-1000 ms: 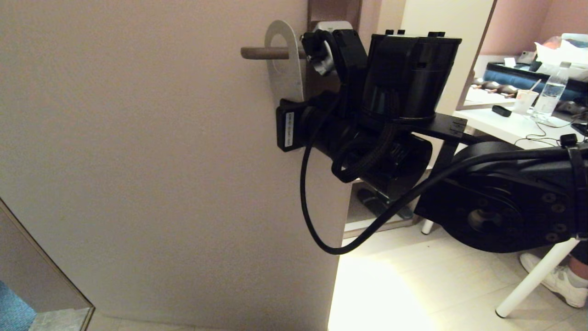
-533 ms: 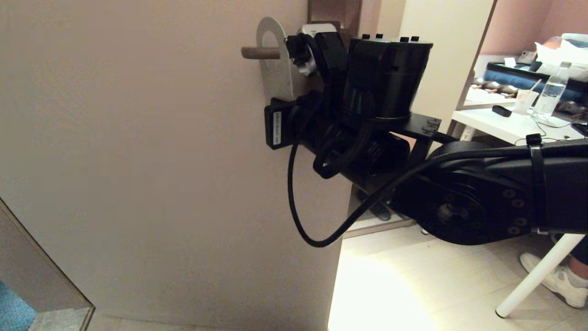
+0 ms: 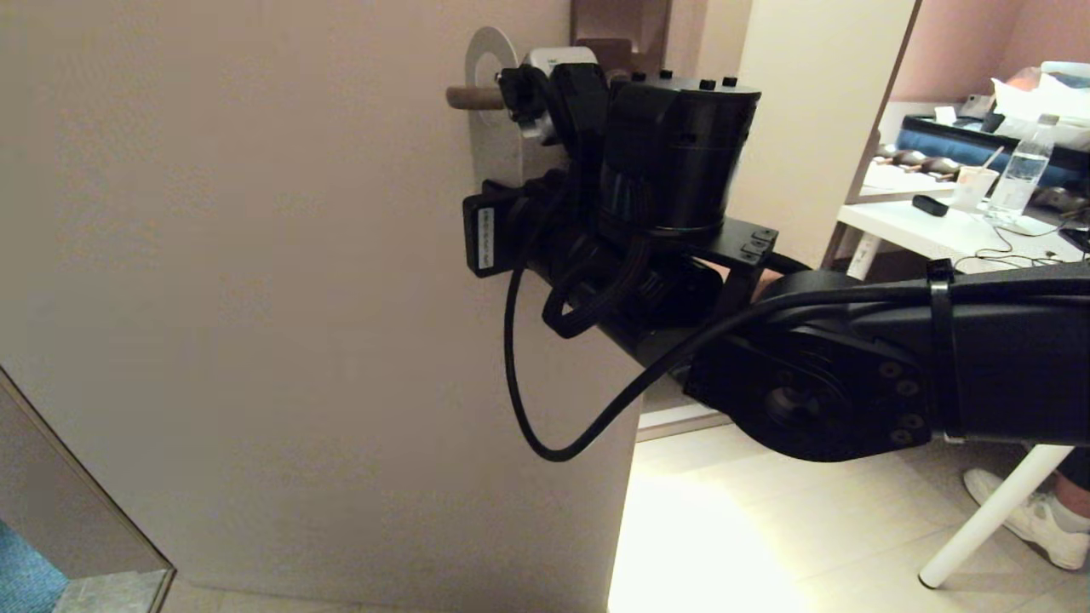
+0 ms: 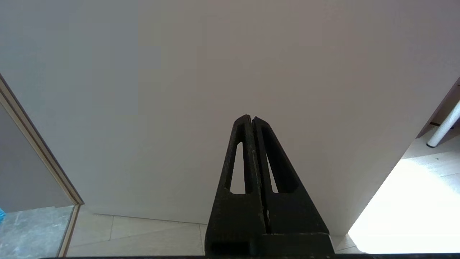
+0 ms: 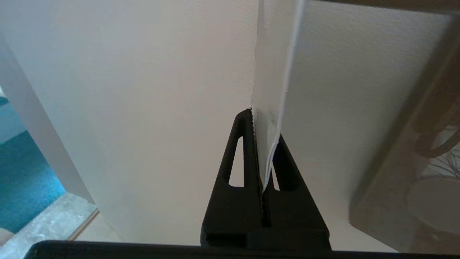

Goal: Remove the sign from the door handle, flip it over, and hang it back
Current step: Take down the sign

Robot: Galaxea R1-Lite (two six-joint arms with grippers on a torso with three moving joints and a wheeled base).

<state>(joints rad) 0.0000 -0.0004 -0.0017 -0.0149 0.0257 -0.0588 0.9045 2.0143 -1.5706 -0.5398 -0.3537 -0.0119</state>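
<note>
The sign (image 3: pixel 488 140) shows its off-white side and still hangs by its hole on the door handle (image 3: pixel 464 98), close to the lever's free end. The brown backplate (image 3: pixel 617 25) peeks out above my right wrist. My right gripper (image 5: pixel 264 138) is shut on the lower edge of the sign (image 5: pixel 273 72), which stands edge-on between the fingers; in the head view the fingers are hidden behind the wrist (image 3: pixel 664 162). My left gripper (image 4: pixel 251 120) is shut and empty, low down and facing the door; it is out of the head view.
The pale door (image 3: pixel 255 298) fills the left. Its free edge is below my right arm, with bright floor (image 3: pixel 724 545) beyond. A white table (image 3: pixel 920 234) with a bottle (image 3: pixel 1022 174) and a person's shoe (image 3: pixel 1043 524) are at the right.
My right arm has moved left with the sign in its grip, sliding the sign along the lever toward its free end. Less of the lever shows past the sign.
</note>
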